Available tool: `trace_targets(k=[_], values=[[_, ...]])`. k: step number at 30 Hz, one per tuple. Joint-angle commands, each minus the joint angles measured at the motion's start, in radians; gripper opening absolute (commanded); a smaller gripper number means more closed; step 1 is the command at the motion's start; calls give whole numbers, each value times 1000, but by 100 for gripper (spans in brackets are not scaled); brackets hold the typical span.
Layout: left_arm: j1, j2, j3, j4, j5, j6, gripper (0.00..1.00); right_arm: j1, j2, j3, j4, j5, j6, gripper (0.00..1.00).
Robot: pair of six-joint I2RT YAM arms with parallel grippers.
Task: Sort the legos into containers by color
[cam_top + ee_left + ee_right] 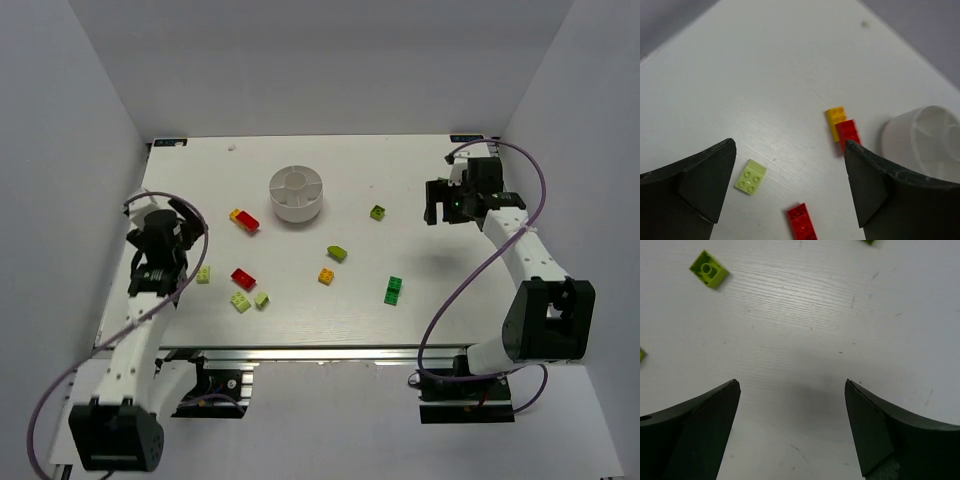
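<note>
White dish at the far middle of the table, both hands spread wide and empty.
The left hand hovers near the left edge and the right hand at the far right (each with its jaws fully apart, gripping nothing). Just left of the dish lies a red-and-yellow pair, its long axis slanting from far-left to near-right, yellow end at the far-left. Nearer the arms, a red brick lies on much the same slant. A dark green brick runs its long axis near to far. Pale lime bricks sit around the red one. An orange brick and a lime wedge lie mid-table, and a lime brick lies right of the dish.
</note>
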Motion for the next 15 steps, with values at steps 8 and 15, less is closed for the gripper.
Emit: trace_targets(k=[8,15], values=[[6,-257,45,-98,66,3,98,-5,-216,-66,63,-23,-63,89],[6,-297,31,-123,112,-13,98,-5,-299,-105,-9,-272,-295,90]])
